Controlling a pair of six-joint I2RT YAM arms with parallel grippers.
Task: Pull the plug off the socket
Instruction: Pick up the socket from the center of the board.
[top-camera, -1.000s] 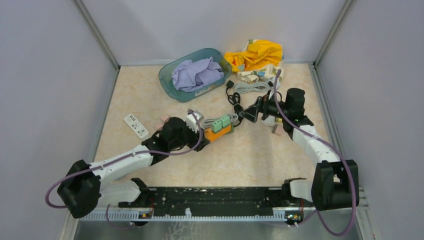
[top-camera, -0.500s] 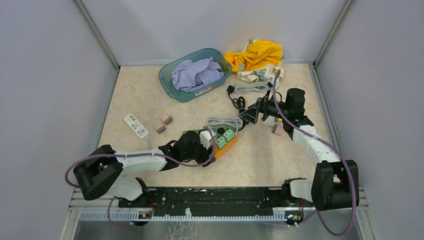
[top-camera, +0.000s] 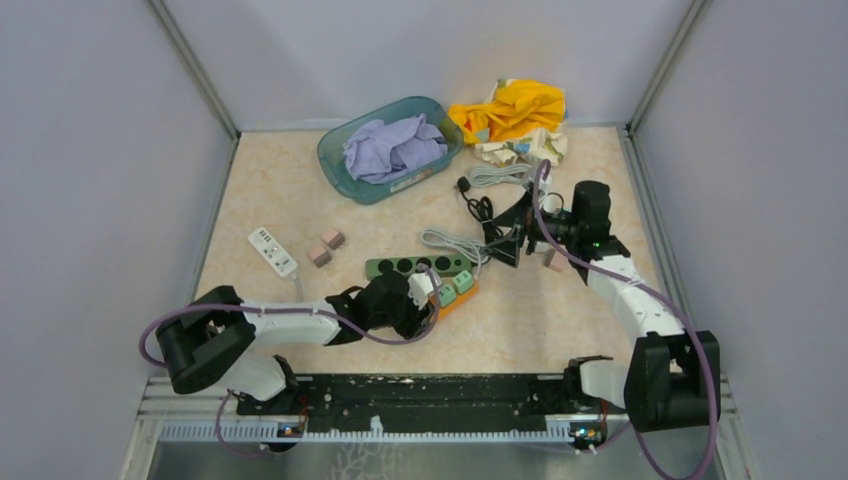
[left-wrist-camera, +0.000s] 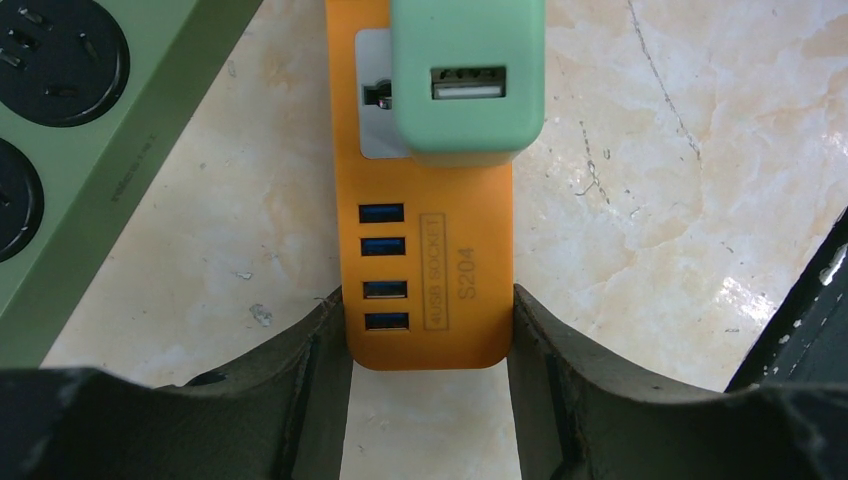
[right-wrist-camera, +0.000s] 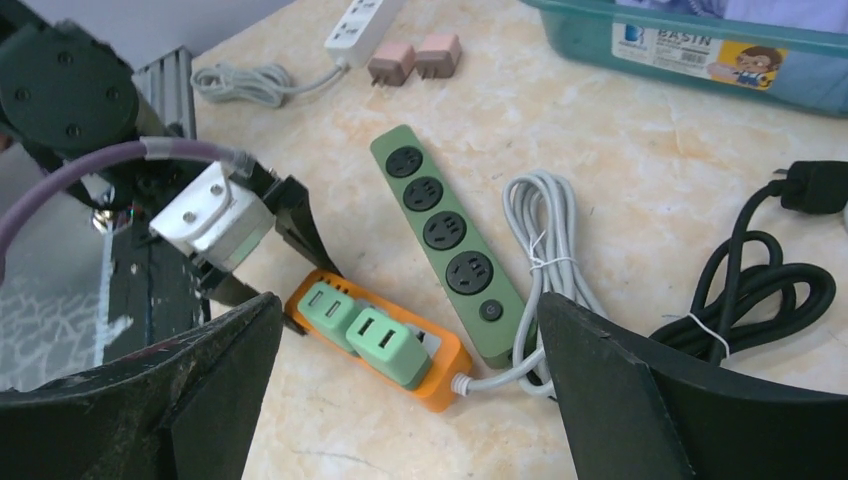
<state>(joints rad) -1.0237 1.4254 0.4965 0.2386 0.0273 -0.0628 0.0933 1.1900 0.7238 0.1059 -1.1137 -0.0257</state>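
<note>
Marbled bench (top-camera: 270, 185) with teal basin (top-camera: 332, 160) full of lilac cloth (top-camera: 395, 148). Left end effector (left-wrist-camera: 430, 312) clenched on orange socket strip (left-wrist-camera: 430, 245), green plug (left-wrist-camera: 468, 80) seated; right end effector (right-wrist-camera: 408, 305) released.

I see a beige marbled tabletop (top-camera: 270, 190) spreading under my jaws, evenly lit, with soft patches of glare. Plain grey walls (top-camera: 90, 150) close it in beyond the jaws and to either side, joined by slim metal corner posts (top-camera: 196, 68).
</note>
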